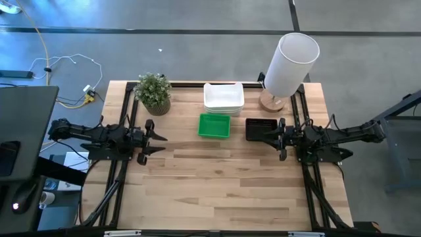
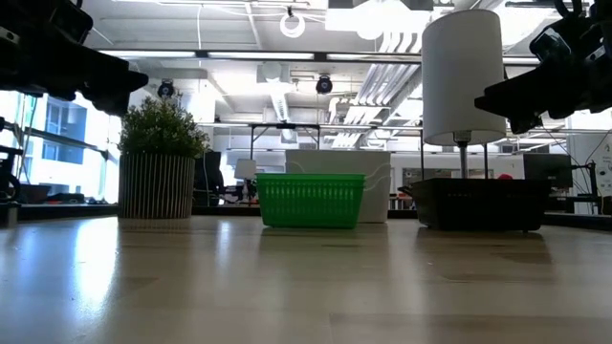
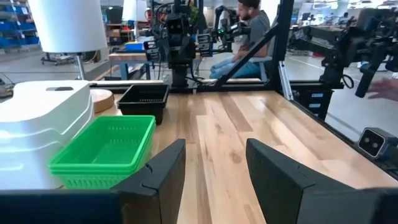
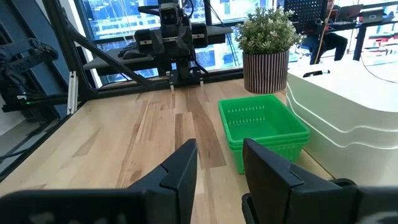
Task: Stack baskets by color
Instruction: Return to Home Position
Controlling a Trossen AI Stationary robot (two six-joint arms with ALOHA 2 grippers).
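Note:
At the table's far middle a stack of white baskets (image 1: pixel 223 97) rests on the wood. In front of it sit nested green baskets (image 1: pixel 214 125), with black baskets (image 1: pixel 261 128) to their right. My left gripper (image 1: pixel 160 143) hovers level near the left edge, open and holding nothing, with the green baskets (image 3: pixel 106 149) off to its side. My right gripper (image 1: pixel 266 136) hovers level over the black baskets' near right part. It is open with nothing between its fingers (image 4: pixel 219 149), and it stays well above the baskets (image 2: pixel 483 203) in the low view.
A potted plant (image 1: pixel 153 92) stands at the far left. A tall white cylinder (image 1: pixel 289 62) on a round wooden foot stands at the far right. Bare tabletop (image 1: pixel 217 191) fills the near half. A person (image 3: pixel 249 31) sits beyond the table in the left wrist view.

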